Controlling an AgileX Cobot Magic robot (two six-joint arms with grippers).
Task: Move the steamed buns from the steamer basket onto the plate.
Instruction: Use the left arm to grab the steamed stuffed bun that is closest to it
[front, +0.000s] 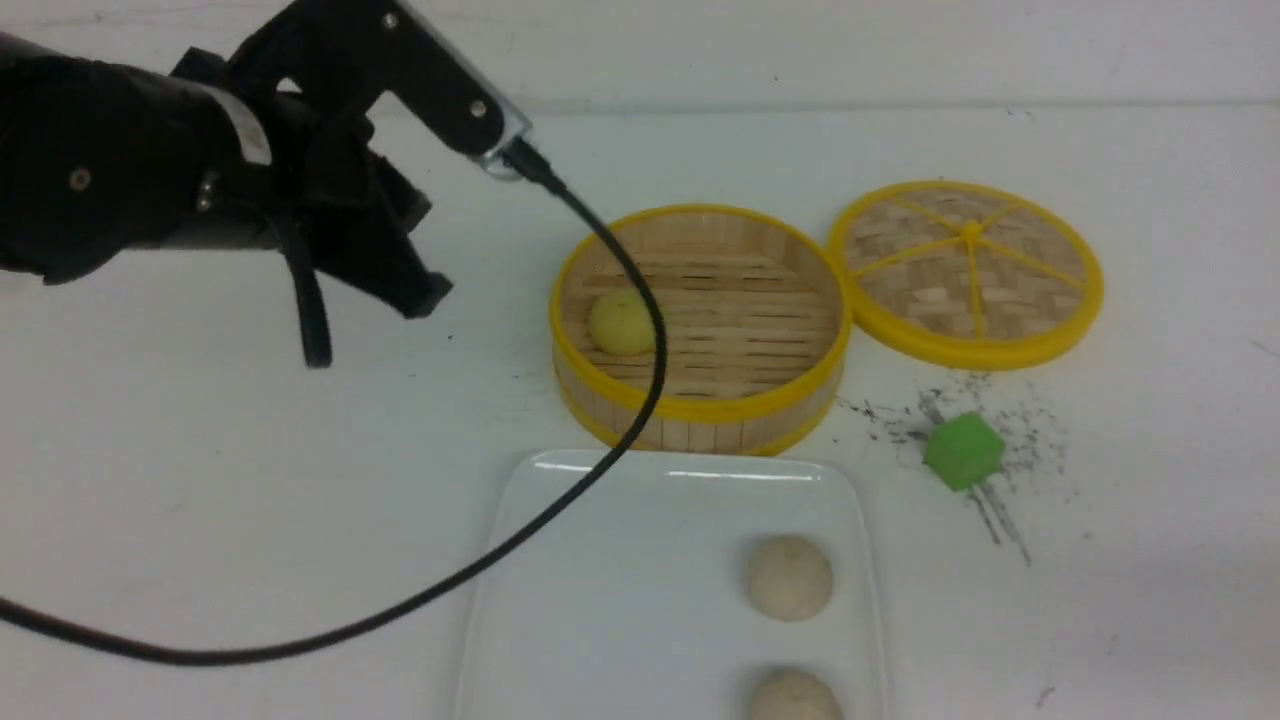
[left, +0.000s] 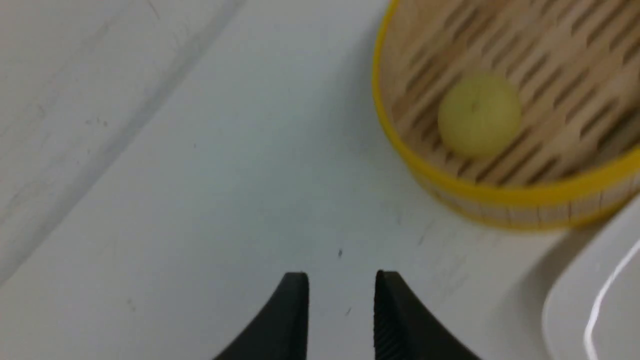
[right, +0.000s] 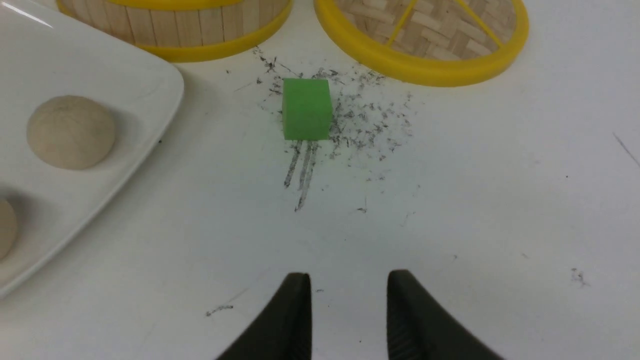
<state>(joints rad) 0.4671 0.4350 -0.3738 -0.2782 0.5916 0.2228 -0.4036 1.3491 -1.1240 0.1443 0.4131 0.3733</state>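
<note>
Front view: the basket (front: 700, 408) stands open, and its lid (front: 965, 270) lies flat just beside it on the right, touching or nearly touching its rim, which leaves the inside free to reach from above. The yellow bun (front: 621, 322) sits on the slats close to the basket's left wall. The plate (front: 600, 560) lies just in front of the basket, so each carry is short. Two beige buns (front: 789, 577) rest along the plate's right side, leaving its left half bare for the last one. The left arm (front: 150, 170) hangs above the table (front: 200, 480), left of the basket, on the side nearer the yellow bun. Its cable (front: 560, 510) droops across the basket and plate. A green cube (front: 963, 451) sits apart on the right among dark scuffs.

Left wrist view: the left gripper (left: 341, 280) has its jaws parted with only bare table between them, holding nothing. The yellow bun lies ahead inside the basket, not yet reached. The gap looks narrower than the bun, so it likely needs widening before the grasp.

Right wrist view: the right gripper (right: 348, 282) is likewise parted and empty, low over the table facing the cube. It probably waits clear of the left arm's path.
</note>
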